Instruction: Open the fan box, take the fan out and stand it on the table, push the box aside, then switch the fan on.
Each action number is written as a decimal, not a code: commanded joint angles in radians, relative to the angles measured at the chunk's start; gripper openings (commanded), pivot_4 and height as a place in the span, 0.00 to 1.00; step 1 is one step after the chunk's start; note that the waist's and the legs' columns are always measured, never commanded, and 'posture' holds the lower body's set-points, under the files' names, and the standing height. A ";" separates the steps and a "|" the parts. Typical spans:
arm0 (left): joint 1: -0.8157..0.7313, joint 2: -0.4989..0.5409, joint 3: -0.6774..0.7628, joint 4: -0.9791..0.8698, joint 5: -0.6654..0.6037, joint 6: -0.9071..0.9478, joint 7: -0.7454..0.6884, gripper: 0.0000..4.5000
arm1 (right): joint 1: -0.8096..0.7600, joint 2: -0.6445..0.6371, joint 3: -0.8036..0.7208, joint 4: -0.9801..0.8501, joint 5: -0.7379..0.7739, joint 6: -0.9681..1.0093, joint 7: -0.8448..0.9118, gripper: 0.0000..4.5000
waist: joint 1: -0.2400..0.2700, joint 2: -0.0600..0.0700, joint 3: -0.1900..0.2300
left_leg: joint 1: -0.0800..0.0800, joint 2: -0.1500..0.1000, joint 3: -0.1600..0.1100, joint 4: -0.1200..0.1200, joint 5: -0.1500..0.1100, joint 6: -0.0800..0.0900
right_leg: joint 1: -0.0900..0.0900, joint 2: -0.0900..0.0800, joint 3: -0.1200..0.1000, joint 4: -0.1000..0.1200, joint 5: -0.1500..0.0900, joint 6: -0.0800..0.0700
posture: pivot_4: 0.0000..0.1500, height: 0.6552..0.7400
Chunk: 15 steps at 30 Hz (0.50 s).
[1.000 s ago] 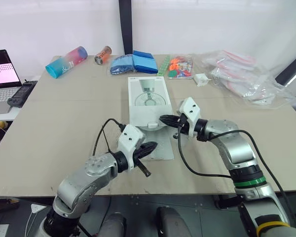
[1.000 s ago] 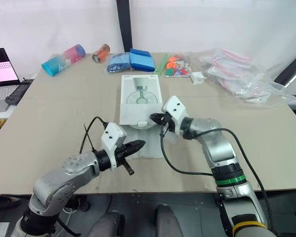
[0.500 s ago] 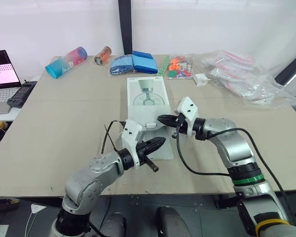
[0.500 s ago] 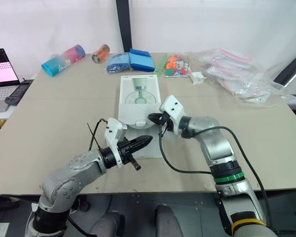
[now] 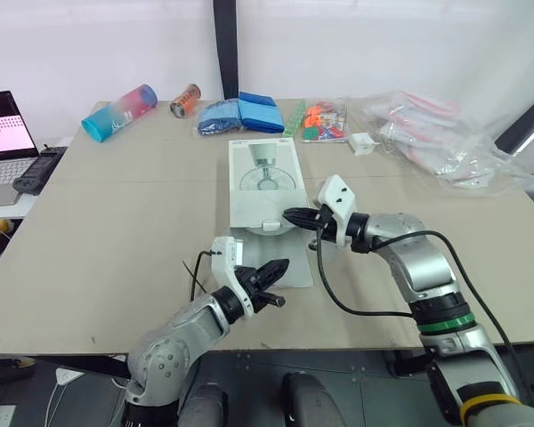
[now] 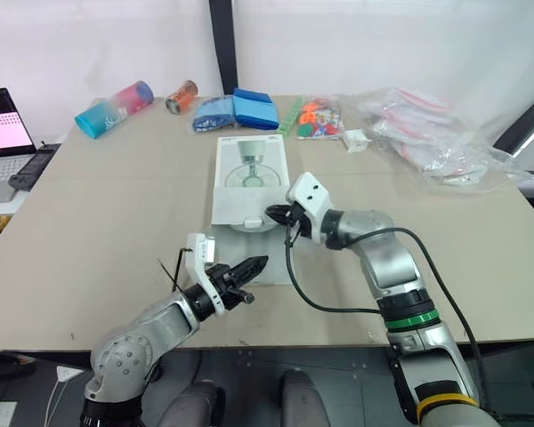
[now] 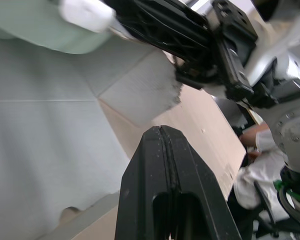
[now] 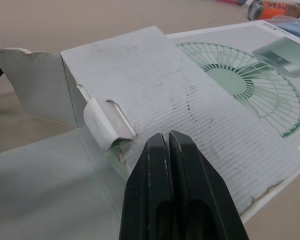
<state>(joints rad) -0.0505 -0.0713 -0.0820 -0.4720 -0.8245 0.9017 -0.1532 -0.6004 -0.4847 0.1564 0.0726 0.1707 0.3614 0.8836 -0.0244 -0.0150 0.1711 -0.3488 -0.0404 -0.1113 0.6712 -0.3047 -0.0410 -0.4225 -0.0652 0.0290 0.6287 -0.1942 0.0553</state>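
The fan box (image 5: 265, 178) lies flat on the desk (image 5: 116, 205), its open end just ahead of the right jaws, which are pressed together. The left jaws, likewise pressed together, sit by the folded-out flap (image 5: 295, 255); pinning it should steady the box.

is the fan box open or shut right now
Open at its near end: the fan box lies flat and its end flap is folded out onto the table.
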 commanded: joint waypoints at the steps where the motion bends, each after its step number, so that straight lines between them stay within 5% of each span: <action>1: 0.011 -0.045 -0.053 -0.044 -0.020 -0.012 0.020 0.00 | -0.004 -0.006 0.027 0.026 -0.012 0.014 0.026 0.03 | 0.000 0.000 0.000 | 0.000 0.000 0.000 0.000 0.000 0.000 | 0.000 0.000 0.000 0.000 0.000 0.000 | 1.00 1.00; 15: -0.012 -0.164 0.058 0.123 -0.223 -0.083 0.191 0.00 | -0.040 0.002 0.038 0.071 -0.027 -0.008 0.055 0.03 | 0.000 0.000 -0.001 | 0.003 0.000 0.001 0.000 0.000 0.000 | 0.002 0.001 0.000 0.000 0.000 -0.001 | 1.00 1.00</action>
<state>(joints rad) -0.0392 -0.0787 -0.0405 -0.3701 -0.9923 0.8393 0.0052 -0.6411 -0.4852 0.1769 0.1237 0.1589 0.3476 0.9357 -0.0245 -0.0148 0.1704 -0.3455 -0.0399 -0.1106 0.6710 -0.3048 -0.0408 -0.4198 -0.0647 0.0294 0.6284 -0.1946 0.0547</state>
